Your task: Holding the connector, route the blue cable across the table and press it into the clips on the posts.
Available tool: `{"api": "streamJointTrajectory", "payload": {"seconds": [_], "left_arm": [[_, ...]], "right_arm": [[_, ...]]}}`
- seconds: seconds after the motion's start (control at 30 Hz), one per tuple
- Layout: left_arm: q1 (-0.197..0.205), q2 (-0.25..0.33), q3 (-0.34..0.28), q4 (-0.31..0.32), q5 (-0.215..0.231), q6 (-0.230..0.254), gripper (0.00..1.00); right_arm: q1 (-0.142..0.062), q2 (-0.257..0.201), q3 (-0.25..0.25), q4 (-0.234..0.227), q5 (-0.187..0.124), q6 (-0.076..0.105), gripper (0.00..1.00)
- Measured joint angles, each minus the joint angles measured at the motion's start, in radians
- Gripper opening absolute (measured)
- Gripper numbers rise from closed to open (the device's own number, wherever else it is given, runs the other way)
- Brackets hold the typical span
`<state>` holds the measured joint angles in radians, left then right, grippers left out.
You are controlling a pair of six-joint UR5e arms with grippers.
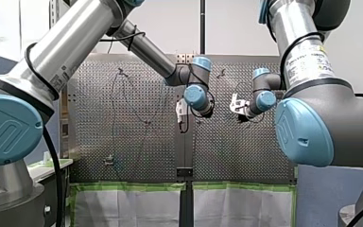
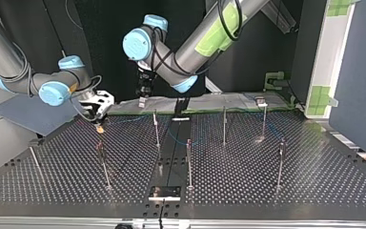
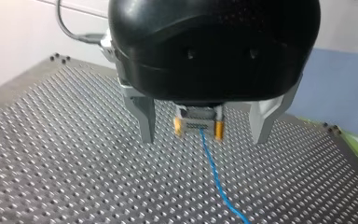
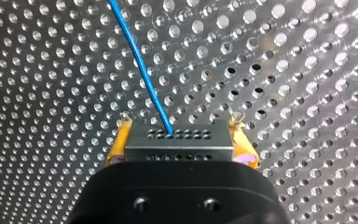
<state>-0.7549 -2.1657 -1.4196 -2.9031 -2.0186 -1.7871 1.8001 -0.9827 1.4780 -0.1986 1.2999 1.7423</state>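
Right wrist view: connector (image 4: 179, 145) clamped in right pincer (image 4: 180, 133), blue cable (image 4: 142, 70) ahead.

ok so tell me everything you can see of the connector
The connector is a small grey, metal-looking rectangular block with two rows of small holes. It is clamped squarely between the yellow pads of my right gripper, over the perforated table. The blue cable leaves one hole in the farther row and runs ahead of the gripper.
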Motion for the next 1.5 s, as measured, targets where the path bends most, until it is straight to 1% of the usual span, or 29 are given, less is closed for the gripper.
{"api": "streamJointTrajectory", "payload": {"seconds": [0.23, 0.43, 0.53, 0.7, 0.83, 1.03, 1.13, 1.33, 1.5], "left_arm": [[-0.008, -0.067, 0.067, -0.065, -0.024, -0.004, 1.0], [-0.026, -0.118, 0.118, -0.113, -0.052, -0.006, 1.0], [-0.034, -0.143, 0.144, -0.121, -0.072, -0.006, 1.0], [-0.042, -0.181, 0.181, -0.12, -0.103, -0.006, 1.0], [-0.048, -0.215, 0.215, -0.102, -0.126, -0.007, 1.0], [-0.047, -0.266, 0.268, -0.073, -0.143, -0.011, 1.0], [-0.042, -0.277, 0.295, -0.063, -0.155, -0.013, 1.0], [-0.034, -0.282, 0.349, -0.055, -0.173, -0.015, 1.0], [-0.031, -0.295, 0.392, -0.055, -0.176, -0.017, 1.0]], "right_arm": [[-0.014, 0.0, 0.0, 0.001, -0.012, -0.001, 0.0], [-0.019, 0.0, 0.0, 0.0, -0.031, 0.0, 0.0], [-0.02, 0.0, 0.0, -0.001, -0.033, 0.0, 0.0], [-0.02, 0.0, 0.0, -0.001, -0.034, 0.001, 0.0], [-0.021, 0.0, 0.0, -0.001, -0.034, 0.001, 0.0], [-0.021, 0.0, 0.0, -0.002, -0.034, 0.001, 0.0], [-0.021, 0.0, 0.0, -0.002, -0.034, 0.001, 0.0], [-0.02, 0.001, 0.0, -0.003, -0.034, 0.001, 0.0], [-0.02, 0.001, 0.0, -0.003, -0.039, 0.001, 0.0]]}}
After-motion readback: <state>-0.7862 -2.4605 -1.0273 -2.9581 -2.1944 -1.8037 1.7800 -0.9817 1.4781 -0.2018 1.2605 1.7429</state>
